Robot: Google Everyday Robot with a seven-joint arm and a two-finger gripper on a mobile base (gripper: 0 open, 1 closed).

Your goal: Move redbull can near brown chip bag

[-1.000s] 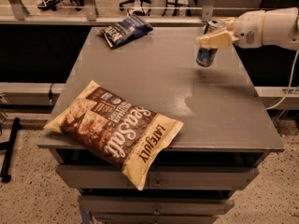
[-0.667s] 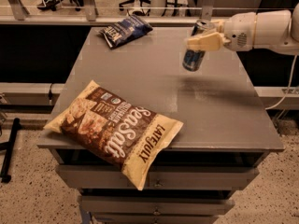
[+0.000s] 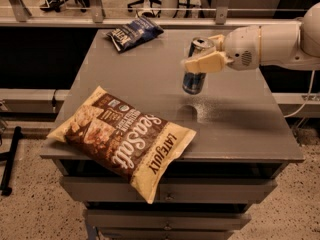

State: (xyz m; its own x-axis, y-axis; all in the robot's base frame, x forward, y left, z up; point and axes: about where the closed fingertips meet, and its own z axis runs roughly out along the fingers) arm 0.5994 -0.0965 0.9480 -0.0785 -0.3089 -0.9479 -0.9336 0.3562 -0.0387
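Note:
My gripper [image 3: 202,59] reaches in from the right on a white arm and is shut on the redbull can [image 3: 195,75], a slim silver and blue can with a silver top. The can hangs tilted a little above the middle of the grey table [image 3: 240,129], with its shadow below it. The brown chip bag [image 3: 125,136], large with pale yellow edges and "Sea Salt" script, lies flat at the table's front left, one corner hanging over the front edge. The can is up and to the right of the bag, apart from it.
A small dark blue chip bag [image 3: 134,32] lies at the table's back left corner. A railing [image 3: 150,9] runs behind the table. Drawer fronts [image 3: 165,194] sit below the tabletop. A cable [image 3: 305,104] hangs at the right.
The gripper has carried the can from the table's back right toward the left and front, nearer to the brown chip bag. The bags have not moved.

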